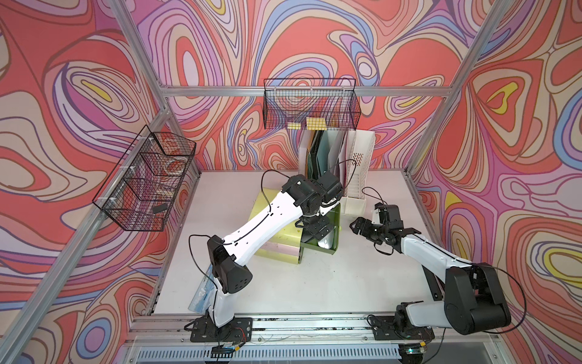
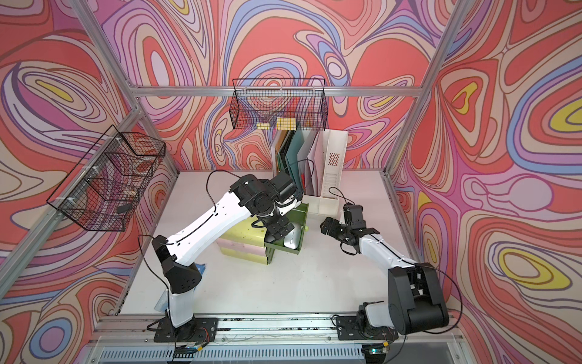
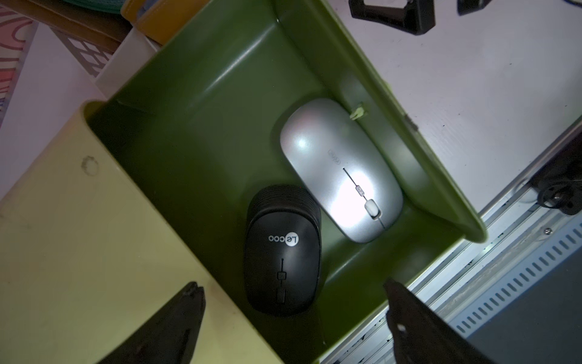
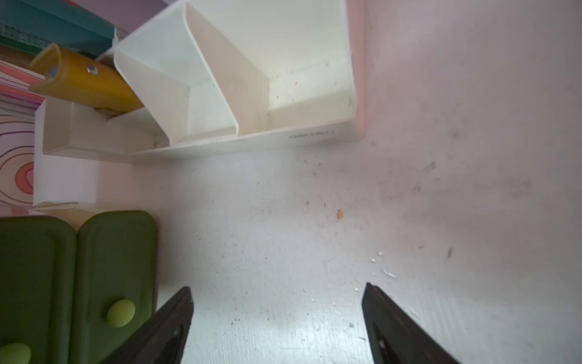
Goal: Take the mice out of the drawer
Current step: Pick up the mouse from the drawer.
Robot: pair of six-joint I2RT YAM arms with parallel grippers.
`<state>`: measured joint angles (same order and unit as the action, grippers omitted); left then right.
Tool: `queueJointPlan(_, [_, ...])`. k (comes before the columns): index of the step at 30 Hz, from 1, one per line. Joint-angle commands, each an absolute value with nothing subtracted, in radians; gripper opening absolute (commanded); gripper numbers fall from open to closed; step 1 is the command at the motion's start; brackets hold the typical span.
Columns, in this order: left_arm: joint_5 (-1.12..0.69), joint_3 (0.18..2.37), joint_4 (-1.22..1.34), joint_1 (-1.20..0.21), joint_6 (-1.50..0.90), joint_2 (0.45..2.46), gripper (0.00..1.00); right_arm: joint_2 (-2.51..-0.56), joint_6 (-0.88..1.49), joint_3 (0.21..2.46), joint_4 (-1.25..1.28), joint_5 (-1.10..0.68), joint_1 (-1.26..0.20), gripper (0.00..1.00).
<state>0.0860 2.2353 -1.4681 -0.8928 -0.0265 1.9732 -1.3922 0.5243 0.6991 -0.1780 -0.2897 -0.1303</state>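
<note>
Inside the green drawer (image 3: 220, 110) a black mouse (image 3: 282, 252) and a silver mouse (image 3: 340, 170) await lifting, none visibly out, both my left gripper (image 3: 292, 283) and right gripper (image 4: 277, 290) spread wide, empty.

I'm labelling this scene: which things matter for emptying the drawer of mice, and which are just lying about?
For the job: black mouse, silver mouse, green drawer.
Lying about: white file holder, folders, back wire basket, side wire basket.

Swirl-patterned walls (image 1: 78, 63) are enclosing the white table (image 1: 315, 283). An aluminium frame (image 1: 220, 91) is carrying a rear wire basket (image 1: 310, 107) above the far edge and a side wire basket (image 1: 145, 182) above the left edge.
</note>
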Motion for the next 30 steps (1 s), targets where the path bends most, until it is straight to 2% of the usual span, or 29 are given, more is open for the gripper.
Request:
queueJointPlan(1, [0.126,2.273,-1.556,-0.899,-0.026,2.027,0.95,-1.414,0.552,0.682,-0.016,-0.426,-0.129,0.88])
queueJointPlan(12, [0.111,2.353,-1.516,-0.92,-0.027,2.023,0.94,-1.524,0.575,0.655,0.106,-0.507,-0.13,0.89])
queueJointPlan(23, [0.125,2.285,-1.537,-0.925,-0.028,2.062,0.94,-1.529,0.569,0.661,0.104,-0.511,-0.134,0.89])
queueJointPlan(25, [0.136,2.28,-1.541,-0.925,-0.029,2.064,0.93,-1.528,0.572,0.663,0.107,-0.512,-0.134,0.89])
queueJointPlan(27, [0.132,2.279,-1.536,-0.926,-0.028,2.065,0.88,-1.53,0.57,0.664,0.11,-0.514,-0.139,0.89])
queueJointPlan(30, [0.166,2.26,-1.522,-0.925,-0.032,2.06,0.88,-1.532,0.569,0.666,0.11,-0.516,-0.141,0.89])
